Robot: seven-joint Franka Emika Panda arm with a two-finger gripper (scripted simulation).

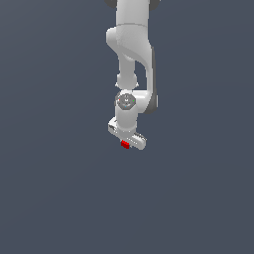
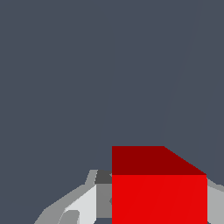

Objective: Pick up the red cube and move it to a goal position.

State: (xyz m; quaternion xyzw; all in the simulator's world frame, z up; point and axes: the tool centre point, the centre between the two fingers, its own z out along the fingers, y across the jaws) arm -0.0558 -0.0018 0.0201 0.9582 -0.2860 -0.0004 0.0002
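Note:
The red cube (image 1: 125,144) is small and bright red, and sits just under the white gripper (image 1: 126,143) at the end of the arm in the exterior view. In the wrist view the red cube (image 2: 159,192) fills the space between the grey fingers (image 2: 81,205), with a finger on each side, so the gripper is shut on it. Whether the cube rests on the grey surface or is lifted off it cannot be told. No goal marker shows in either view.
The white arm (image 1: 131,49) comes down from the top of the exterior view. A plain dark grey surface (image 1: 59,188) fills the rest of both views, with no other objects.

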